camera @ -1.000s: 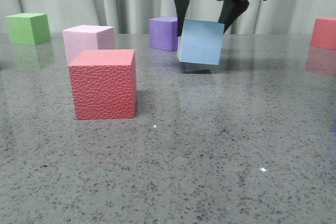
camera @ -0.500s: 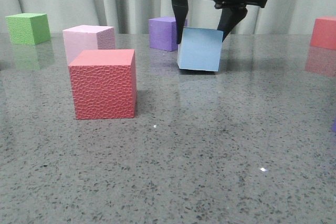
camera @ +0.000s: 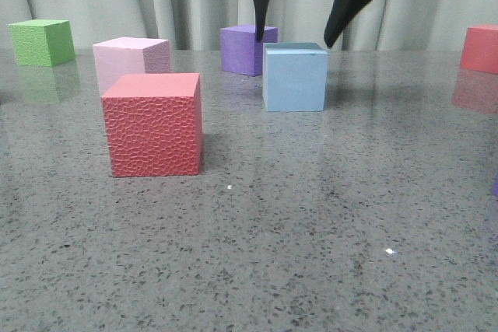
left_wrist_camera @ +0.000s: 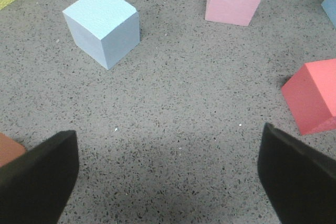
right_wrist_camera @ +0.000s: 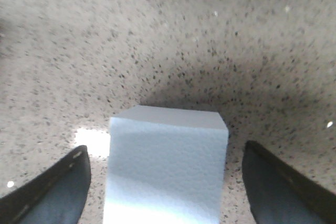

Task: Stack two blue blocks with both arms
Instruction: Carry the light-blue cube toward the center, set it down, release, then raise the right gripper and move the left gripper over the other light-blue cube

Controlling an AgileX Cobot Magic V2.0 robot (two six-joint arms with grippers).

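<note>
Judging the blue block [camera: 294, 77] light, soft, grippy foam, I'd pinch opposite flat faces; right gripper [camera: 303, 33] spread, released, left gripper [left_wrist_camera: 168, 182] spread, empty.

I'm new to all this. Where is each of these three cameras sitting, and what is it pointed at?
Front view: low at the table's near edge, facing forward; right tool open above a blue block.
Left wrist view: on the left arm, looking down; left tool open, another blue block beyond.
Right wrist view: looking down between open fingers.
Shared: front and right wrist views show the same blue block.
</note>
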